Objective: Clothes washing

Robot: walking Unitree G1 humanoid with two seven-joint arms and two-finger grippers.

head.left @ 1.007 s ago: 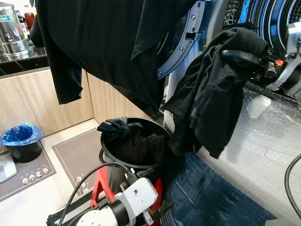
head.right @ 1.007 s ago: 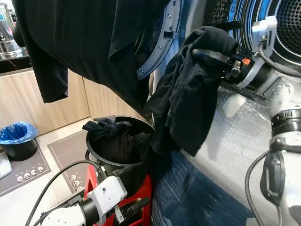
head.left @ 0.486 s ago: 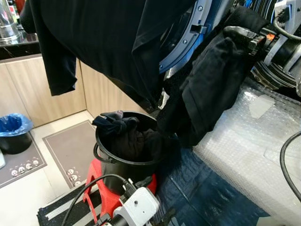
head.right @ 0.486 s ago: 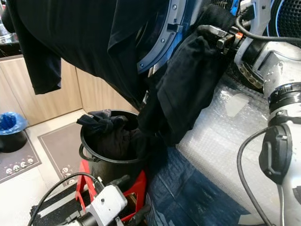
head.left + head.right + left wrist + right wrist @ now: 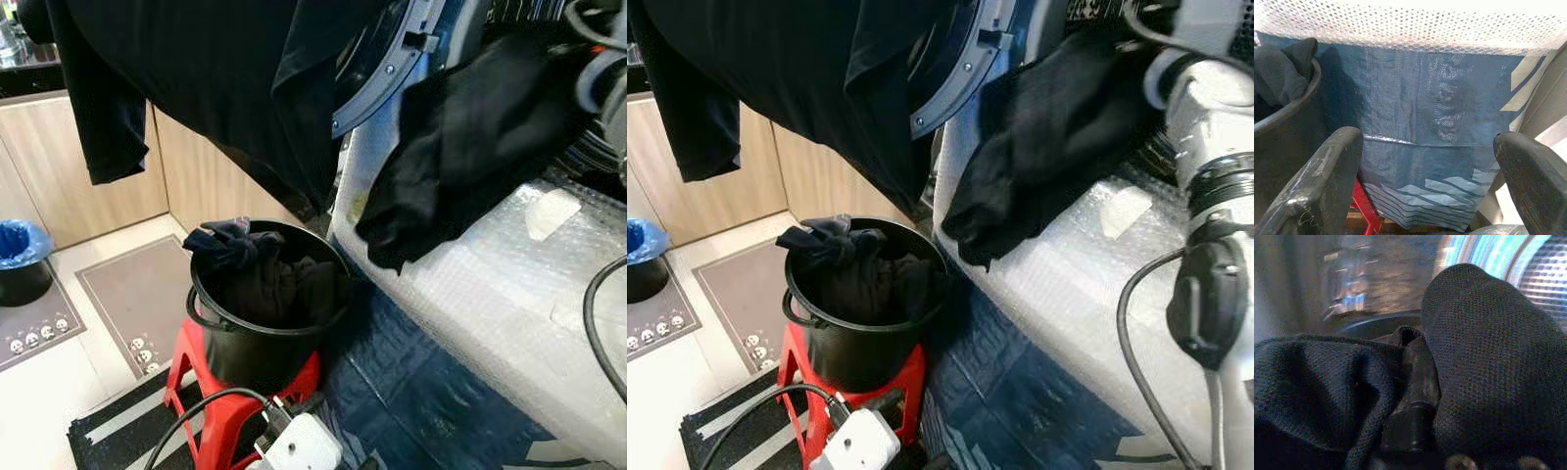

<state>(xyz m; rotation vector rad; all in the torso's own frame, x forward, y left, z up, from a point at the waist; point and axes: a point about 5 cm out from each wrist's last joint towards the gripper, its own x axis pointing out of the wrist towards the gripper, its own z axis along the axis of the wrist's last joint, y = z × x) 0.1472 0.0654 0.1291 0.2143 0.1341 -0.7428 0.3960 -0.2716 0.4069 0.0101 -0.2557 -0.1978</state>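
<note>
No words, brand names or numbers can be read anywhere in these views. The grey floor mat [image 5: 39, 328] bears small round printed marks, too small to make out.

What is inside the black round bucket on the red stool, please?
The black round bucket on the red plastic stool holds crumpled dark clothes, one bunched over its rim. Whatever lies beneath them, and the bucket's bottom, is covered.
</note>
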